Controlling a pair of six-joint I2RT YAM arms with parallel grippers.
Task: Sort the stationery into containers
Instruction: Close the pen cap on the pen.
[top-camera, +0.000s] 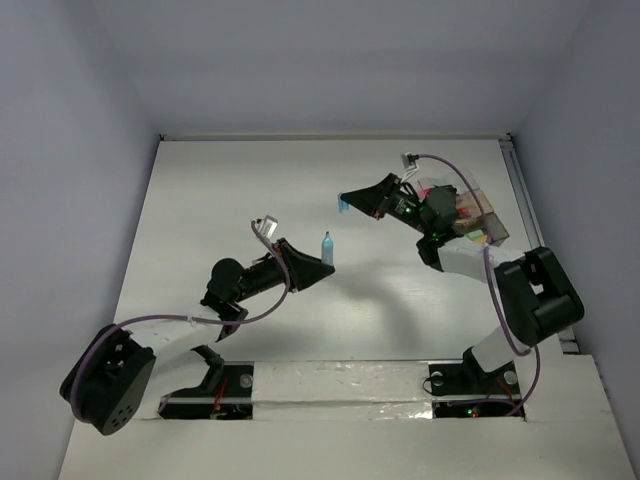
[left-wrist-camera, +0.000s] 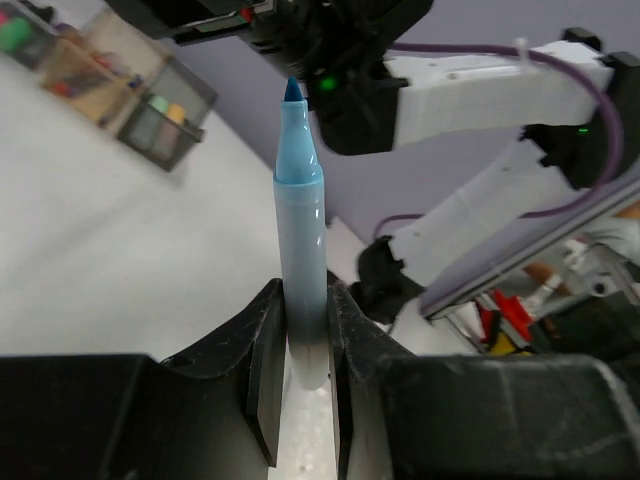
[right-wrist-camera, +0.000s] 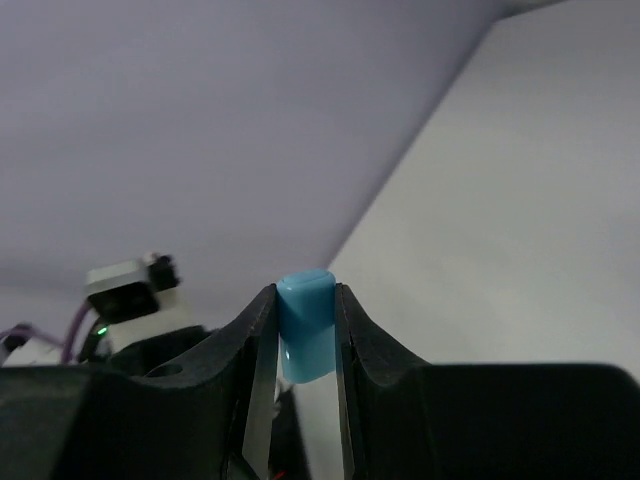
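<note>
My left gripper (top-camera: 322, 264) is shut on a blue pen (top-camera: 326, 246) and holds it above the table, tip pointing away. In the left wrist view the pen (left-wrist-camera: 300, 230) has a pale body and a bare blue felt tip, and its rear end sits between the fingers of the gripper (left-wrist-camera: 305, 340). My right gripper (top-camera: 347, 204) is shut on a small blue cap (right-wrist-camera: 307, 325), held in the air a short way beyond the pen tip. The clear compartment box (top-camera: 478, 215) stands at the far right, partly hidden by the right arm; it also shows in the left wrist view (left-wrist-camera: 120, 80).
The box holds small coloured pieces, pink, green and yellow. A metal rail (top-camera: 522, 190) runs along the table's right edge. The right arm's wrist (left-wrist-camera: 480, 90) fills the space just past the pen tip.
</note>
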